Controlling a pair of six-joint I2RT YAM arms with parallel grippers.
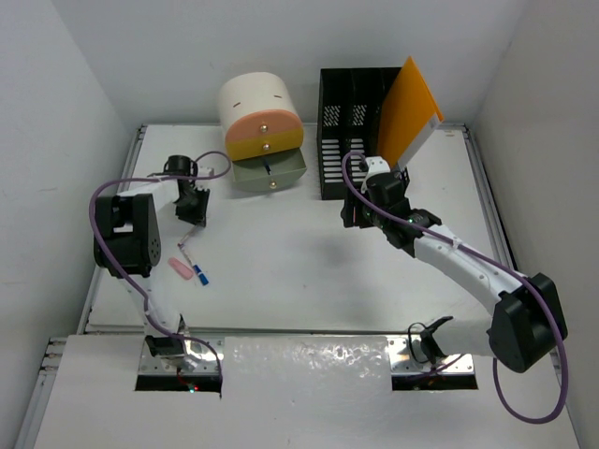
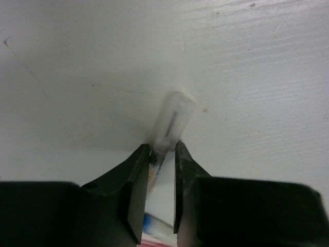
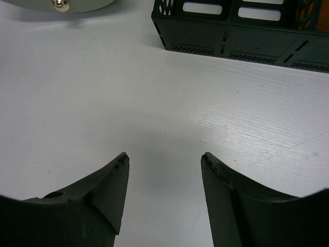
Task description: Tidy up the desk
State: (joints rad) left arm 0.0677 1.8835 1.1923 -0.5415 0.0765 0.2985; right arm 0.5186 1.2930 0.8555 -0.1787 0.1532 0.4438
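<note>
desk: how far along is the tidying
Done: orange folder leans in the black slotted file rack. In hand: left gripper straddles a clear plastic pen; grip unclear. Left: pink oblong eraser lies loose on the white desk; grey-green drawer open.

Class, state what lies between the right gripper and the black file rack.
Only bare white desk, as the right wrist view shows.

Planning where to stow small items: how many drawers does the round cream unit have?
3, stacked in the drawer unit: the peach drawer on top, the yellow drawer in the middle, and the grey drawer at the bottom, pulled out furthest. None appear hidden.
</note>
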